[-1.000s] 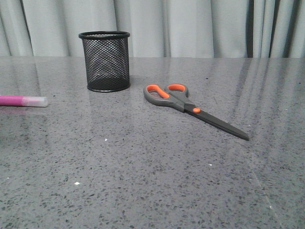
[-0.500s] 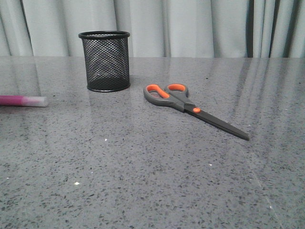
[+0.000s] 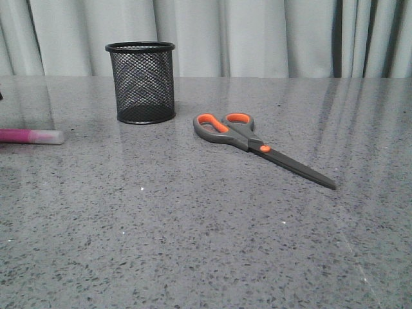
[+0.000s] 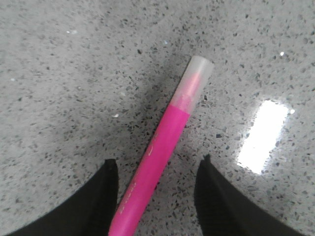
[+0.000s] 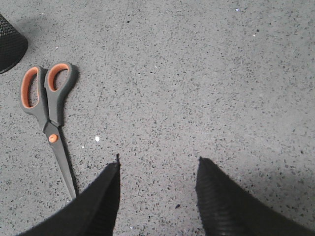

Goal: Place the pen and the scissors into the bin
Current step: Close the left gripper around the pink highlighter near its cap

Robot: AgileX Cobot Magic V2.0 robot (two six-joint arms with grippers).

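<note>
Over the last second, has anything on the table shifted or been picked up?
Almost nothing. A small dark shape has appeared at the front view's far left edge above the pen; I cannot tell what it is. Nothing was gripped: the left gripper is open astride the pen, the right gripper open over bare table. Pen, scissors and bin lie where they were.

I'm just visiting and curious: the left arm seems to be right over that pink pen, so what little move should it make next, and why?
Probably lower the left gripper a little and close its fingers. The pen lies flat on the table, already between the open fingers, not yet gripped, and the bin holds nothing yet.
</note>
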